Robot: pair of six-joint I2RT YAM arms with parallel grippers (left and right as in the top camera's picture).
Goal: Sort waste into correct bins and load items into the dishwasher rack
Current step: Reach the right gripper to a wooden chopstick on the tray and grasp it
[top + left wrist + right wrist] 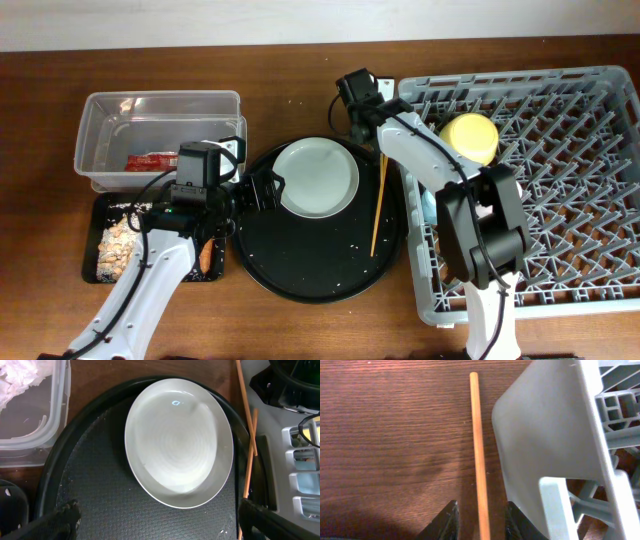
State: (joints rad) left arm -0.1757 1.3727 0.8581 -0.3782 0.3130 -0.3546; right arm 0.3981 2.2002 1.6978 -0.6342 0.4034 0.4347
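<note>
The pale round plate [317,177] lies on the large round black tray [300,270]. My left gripper [262,190] is wide open at the plate's left edge; in the left wrist view the plate [179,442] lies ahead of the open fingers [160,520]. The wooden chopsticks [378,205] lie along the tray's right side. My right gripper [368,130] is open, and its fingers [481,522] straddle one chopstick [479,450] without touching it, beside the rack corner [555,425]. The yellow bowl [470,137] sits upside down in the grey dishwasher rack [570,220]. A light blue cup [428,205] peeks out by the right arm.
The clear tub [100,150] at the back left holds the red wrapper [150,160] and white tissue [20,380]. The shallow black tray [95,215] in front of it holds beige scraps [115,240] and the carrot [205,255]. The right arm crosses the rack's left edge.
</note>
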